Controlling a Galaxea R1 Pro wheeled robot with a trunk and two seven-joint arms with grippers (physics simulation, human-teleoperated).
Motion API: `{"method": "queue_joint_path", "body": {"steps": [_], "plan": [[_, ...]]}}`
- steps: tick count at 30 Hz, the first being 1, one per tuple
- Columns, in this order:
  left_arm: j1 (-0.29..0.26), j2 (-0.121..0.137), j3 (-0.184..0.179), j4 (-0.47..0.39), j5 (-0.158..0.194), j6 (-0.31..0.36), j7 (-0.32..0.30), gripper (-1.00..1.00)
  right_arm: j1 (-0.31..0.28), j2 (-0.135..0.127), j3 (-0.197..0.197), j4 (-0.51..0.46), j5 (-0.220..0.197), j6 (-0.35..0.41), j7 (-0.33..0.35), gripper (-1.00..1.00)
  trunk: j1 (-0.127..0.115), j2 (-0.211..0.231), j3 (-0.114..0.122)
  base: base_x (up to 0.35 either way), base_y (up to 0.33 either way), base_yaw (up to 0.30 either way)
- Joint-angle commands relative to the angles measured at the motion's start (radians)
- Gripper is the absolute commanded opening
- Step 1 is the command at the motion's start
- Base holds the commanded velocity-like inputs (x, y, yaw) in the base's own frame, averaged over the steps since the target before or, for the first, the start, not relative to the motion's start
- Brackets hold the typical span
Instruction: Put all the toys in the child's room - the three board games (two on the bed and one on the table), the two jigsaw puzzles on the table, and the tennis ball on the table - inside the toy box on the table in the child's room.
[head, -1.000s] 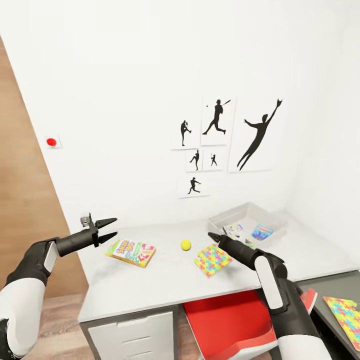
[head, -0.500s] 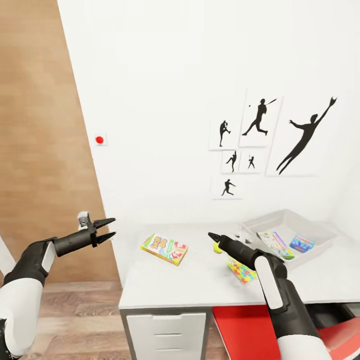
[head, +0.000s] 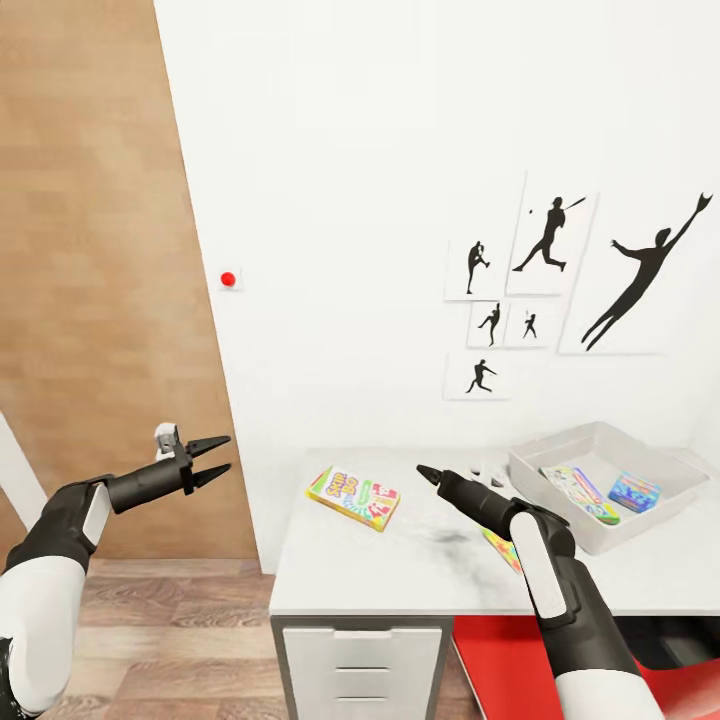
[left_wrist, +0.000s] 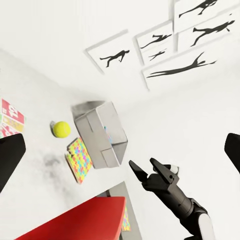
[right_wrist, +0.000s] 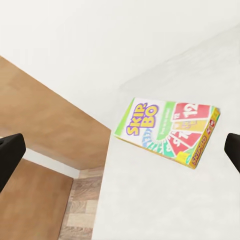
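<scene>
View swung left; board game (head: 354, 497) near table (head: 420, 585) edge.

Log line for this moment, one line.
left gripper open, empty | right gripper open, empty | board game on table | toy box holds two items

Jigsaw puzzle (head: 501, 549): in the head view, mostly hidden behind the right arm; only a coloured corner shows.
Toy box (head: 585, 470): right end just inside the head view's edge; print on the two boxes inside too small to read.
Surface (head: 400, 570): runs out of the head view on the right.
Right tool (head: 430, 472): seen end-on, finger gap unclear there.
</scene>
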Motion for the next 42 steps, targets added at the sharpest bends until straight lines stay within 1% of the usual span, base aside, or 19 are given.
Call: {"method": "queue_joint_path", "body": {"steps": [1,10,27,39,42], "plan": [[0.000,0.000,0.001,0.000,0.000,0.010,-0.003,1.00,0.000,0.001,-0.004,0.000,0.003,0.006,0.007,1.00,0.000,-0.001,0.000,0.000,0.062,0.002],[0.000,0.001,0.003,0.001,0.000,0.010,-0.002,1.00,0.000,0.002,-0.003,-0.002,0.001,0.007,0.007,1.00,0.000,-0.001,0.000,0.000,0.179,0.001],[0.000,0.002,0.003,0.002,0.000,0.010,-0.002,1.00,0.000,0.003,-0.003,-0.006,0.003,0.008,0.003,1.00,0.000,-0.001,0.000,0.000,0.074,0.000],[0.000,0.002,0.003,0.002,0.000,0.010,-0.001,1.00,0.000,0.003,0.000,-0.011,0.006,0.008,-0.010,1.00,0.000,-0.001,0.000,0.000,0.114,0.000],[0.000,0.003,0.004,0.002,0.000,0.010,-0.001,1.00,-0.001,0.004,0.000,-0.009,0.007,0.013,-0.037,1.00,0.000,-0.001,0.000,0.000,0.026,0.000]]}}
